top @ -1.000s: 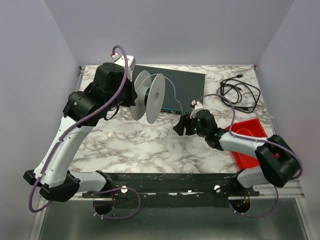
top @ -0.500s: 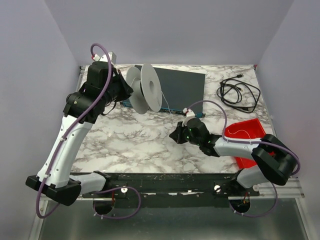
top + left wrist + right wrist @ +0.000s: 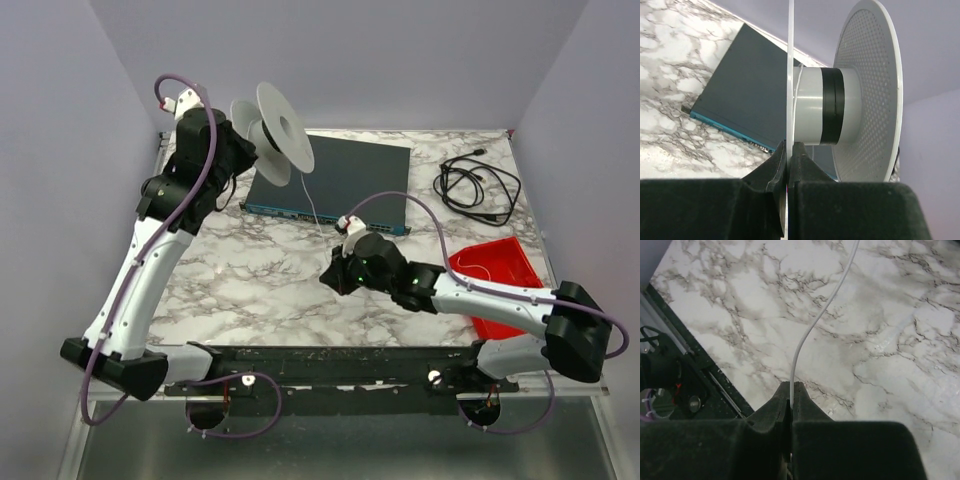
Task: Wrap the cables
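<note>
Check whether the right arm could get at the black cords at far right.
Probably not yet: the right pincer is shut on the white wire. Otherwise the black cords lie uncovered on its side of the table.

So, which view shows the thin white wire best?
Right wrist: the white wire stands clear against the table, pinched in the right gripper. Left wrist shows a short piece by the spool; top view, a faint line.

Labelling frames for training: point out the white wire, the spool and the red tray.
white wire (image 3: 792, 375), right wrist view, its lower straight stretch.
spool (image 3: 812, 115), left wrist view, grey hub.
red tray (image 3: 510, 262), top external view, bare floor.
</note>
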`<state>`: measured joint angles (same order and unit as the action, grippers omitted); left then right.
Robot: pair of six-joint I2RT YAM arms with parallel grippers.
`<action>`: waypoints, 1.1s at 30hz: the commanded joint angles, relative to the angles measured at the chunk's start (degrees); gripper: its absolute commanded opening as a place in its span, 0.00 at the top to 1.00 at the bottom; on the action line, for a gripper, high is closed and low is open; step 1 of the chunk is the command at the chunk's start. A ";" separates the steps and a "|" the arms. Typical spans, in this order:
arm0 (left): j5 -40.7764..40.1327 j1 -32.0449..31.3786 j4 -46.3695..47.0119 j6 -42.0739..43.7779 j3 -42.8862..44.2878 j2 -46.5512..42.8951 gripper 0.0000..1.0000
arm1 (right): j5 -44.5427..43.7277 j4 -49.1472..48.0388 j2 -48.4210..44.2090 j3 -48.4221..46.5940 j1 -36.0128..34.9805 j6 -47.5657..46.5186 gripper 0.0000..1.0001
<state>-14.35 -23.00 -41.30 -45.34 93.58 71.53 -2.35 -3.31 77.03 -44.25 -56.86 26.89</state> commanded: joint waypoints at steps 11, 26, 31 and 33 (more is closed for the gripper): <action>-12.91 -3.31 7.05 14.96 0.17 9.86 1.00 | -12.16 31.26 -5.82 -33.31 -3.08 -15.45 0.99; -3.06 -14.57 3.46 30.48 -9.88 1.16 1.00 | -31.93 21.03 1.09 -44.14 -2.50 -34.27 0.99; 2.63 -17.85 6.30 35.31 -14.93 -4.14 1.00 | -25.07 20.28 4.25 -45.91 3.16 -33.79 0.99; 4.10 -18.83 7.16 36.72 -16.50 -5.98 1.00 | -21.89 19.88 4.96 -45.99 6.33 -32.71 0.99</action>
<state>-16.34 -39.57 -39.86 -13.87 78.98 70.74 -28.51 19.29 80.36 -88.51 -55.61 -5.13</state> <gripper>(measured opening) 0.038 0.035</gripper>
